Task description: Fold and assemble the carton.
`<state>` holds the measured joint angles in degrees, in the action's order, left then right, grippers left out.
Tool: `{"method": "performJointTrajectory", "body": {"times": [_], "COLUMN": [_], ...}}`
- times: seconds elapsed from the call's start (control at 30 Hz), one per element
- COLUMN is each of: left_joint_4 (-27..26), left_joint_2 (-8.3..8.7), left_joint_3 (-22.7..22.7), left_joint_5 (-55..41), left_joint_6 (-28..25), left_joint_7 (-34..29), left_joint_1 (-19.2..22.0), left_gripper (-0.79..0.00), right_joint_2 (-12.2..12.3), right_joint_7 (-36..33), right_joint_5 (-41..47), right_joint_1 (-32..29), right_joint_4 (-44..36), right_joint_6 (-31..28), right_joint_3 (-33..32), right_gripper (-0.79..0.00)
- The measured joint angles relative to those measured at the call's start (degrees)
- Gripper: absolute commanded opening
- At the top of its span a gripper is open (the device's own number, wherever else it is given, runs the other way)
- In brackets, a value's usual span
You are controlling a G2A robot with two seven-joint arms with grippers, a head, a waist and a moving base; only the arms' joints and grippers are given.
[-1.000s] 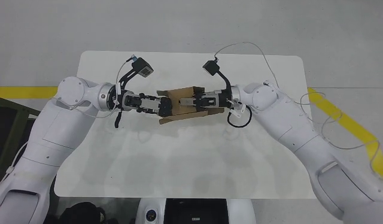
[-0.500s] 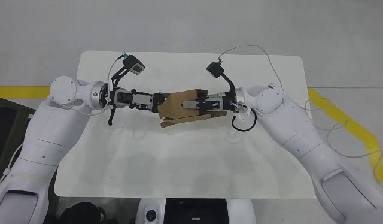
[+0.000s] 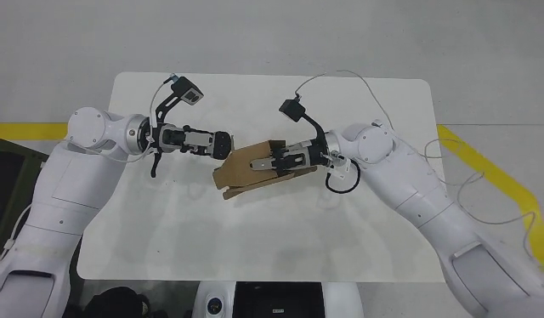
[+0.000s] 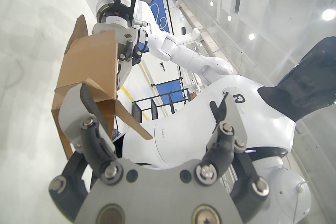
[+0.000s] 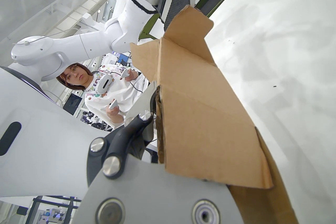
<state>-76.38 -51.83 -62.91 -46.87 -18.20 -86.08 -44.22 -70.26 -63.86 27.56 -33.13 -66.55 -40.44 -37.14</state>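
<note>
A brown carton [image 3: 251, 169], partly unfolded with loose flaps, hangs tilted high above the middle of the white table [image 3: 382, 224]. My right gripper [image 3: 278, 159] is shut on one of its walls, which is clamped at a fingertip [image 5: 155, 104] in the right wrist view. The carton [image 5: 199, 114] stretches away from that grip. My left gripper [image 3: 221, 144] stands open at the carton's left end. In the left wrist view its fingers [image 4: 86, 101] are spread wide, one of them right beside the carton [image 4: 89, 64] and its open flaps. The right gripper [image 4: 125, 59] grips the far side there.
The white table has free room in front of the carton and to both sides. A thin cable [image 3: 365, 71] loops from the right arm over the table's back right. Yellow floor tape [image 3: 489, 169] runs past the table's right edge.
The right gripper has swung the carton toward the front left and tilted it. The left gripper has drawn back a little to the left.
</note>
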Motion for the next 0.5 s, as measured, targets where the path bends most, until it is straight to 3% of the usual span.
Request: {"method": "performJointTrajectory", "body": {"times": [0.5], "left_joint_4": [-0.10], "left_joint_2": [-0.55], "left_joint_3": [-0.62], "left_joint_5": [0.53], "left_joint_6": [0.66], "left_joint_7": [-0.66], "left_joint_1": [0.19], "left_gripper": [0.000], "right_joint_2": [-0.78], "right_joint_7": [2.07], "right_joint_5": [0.21], "right_joint_1": [0.14], "right_joint_4": [2.27], "right_joint_6": [-2.05], "right_joint_3": [-1.36], "right_gripper": [-0.785]}}
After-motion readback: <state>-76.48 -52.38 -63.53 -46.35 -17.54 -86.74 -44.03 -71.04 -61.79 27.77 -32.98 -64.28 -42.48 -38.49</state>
